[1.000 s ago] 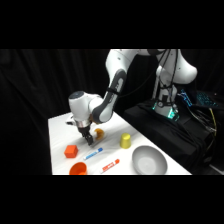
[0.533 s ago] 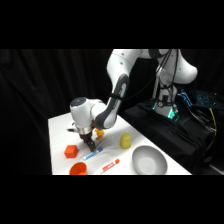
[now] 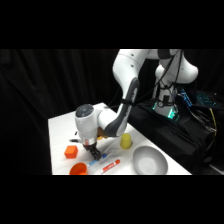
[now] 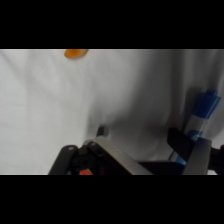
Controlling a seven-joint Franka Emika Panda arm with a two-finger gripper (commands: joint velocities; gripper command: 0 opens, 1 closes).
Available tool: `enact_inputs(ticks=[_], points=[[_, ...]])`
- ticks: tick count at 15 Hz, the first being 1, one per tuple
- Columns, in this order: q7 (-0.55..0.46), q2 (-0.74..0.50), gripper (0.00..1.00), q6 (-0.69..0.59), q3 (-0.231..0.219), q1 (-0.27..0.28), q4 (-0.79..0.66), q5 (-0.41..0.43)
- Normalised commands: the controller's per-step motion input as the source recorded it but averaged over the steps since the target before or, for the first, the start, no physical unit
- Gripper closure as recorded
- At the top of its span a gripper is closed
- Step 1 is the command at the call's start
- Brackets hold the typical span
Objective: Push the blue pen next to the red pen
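Currently your gripper point(image 3: 93, 151) is down at the blue pen point(image 3: 98, 159), claw state untellable. Next, nudge it toward the red pen point(image 3: 111, 165).

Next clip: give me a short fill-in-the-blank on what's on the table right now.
1. The gripper is down at the ____ pen.
2. The red pen lies between the orange cup and the grey ____.
3. The cube beside the arm is ____ in colour.
4. The small upright cup behind the bowl is ____.

Missing words: blue; bowl; orange; yellow
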Motion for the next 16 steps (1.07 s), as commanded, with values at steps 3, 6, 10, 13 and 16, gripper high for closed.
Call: enact_inputs(ticks=[3, 6, 10, 13, 16], points=[[0.3, -0.01, 0.0, 0.05, -0.11, 0.29, -0.01, -0.203], [0.26, -0.04, 0.0, -0.01, -0.083, 0.226, -0.02, -0.152], [0.23, -0.32, 0.0, -0.24, 0.017, 0.071, -0.22, 0.042], [0.28, -0.72, 0.0, -0.34, 0.006, 0.09, -0.53, 0.037], [0.25, -0.85, 0.0, -0.41, 0.077, 0.056, -0.55, 0.036]])
